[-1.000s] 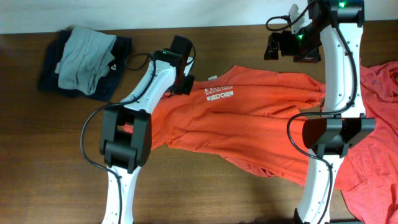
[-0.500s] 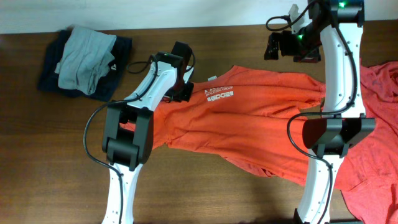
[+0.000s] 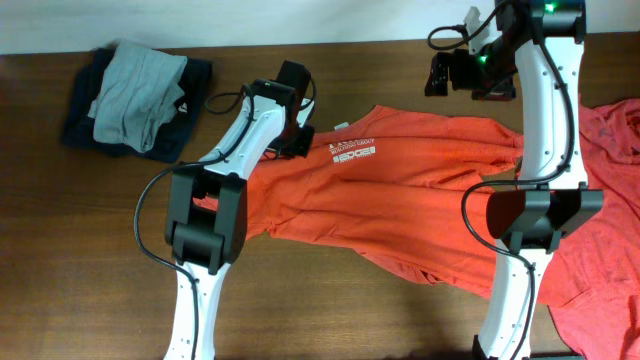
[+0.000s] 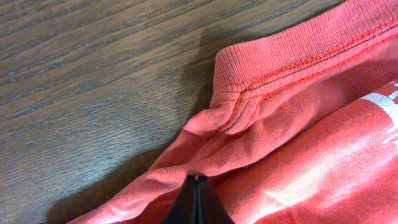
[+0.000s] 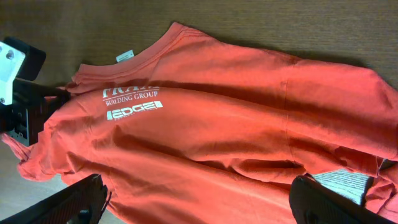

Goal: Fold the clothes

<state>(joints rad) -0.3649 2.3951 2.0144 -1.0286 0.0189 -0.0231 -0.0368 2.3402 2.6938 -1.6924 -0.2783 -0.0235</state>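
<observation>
- Overhead, an orange-red short-sleeved cotton T-shirt [image 3: 420,200] lies spread but rumpled, print up, across the dark brown wooden table [image 3: 80,250]. No fold shows in it, so I judge the task barely begun.
- A second, coral T-shirt [image 3: 620,230] lies crumpled at the right edge, also unfolded. A pile of navy and grey garments [image 3: 135,100] sits far left, well apart from both. No basket, box or other container is in view.
- The left end effector [image 3: 298,145] is down at the T-shirt's neck-side shoulder. The right end effector [image 3: 452,75] hangs over bare table beyond the T-shirt's far edge.
- From the left wrist, the fingers are pressed together on a pinch of the T-shirt just beside its ribbed collar [image 4: 280,53], with cloth bunched up toward them.
- From the right wrist, the fingers [image 5: 62,205] stand wide apart and hold nothing.
- Below them the T-shirt's white chest logo [image 5: 132,102] and white neck label [image 5: 124,56] face up. Sleeves and body are all left to fold, on both T-shirts.
</observation>
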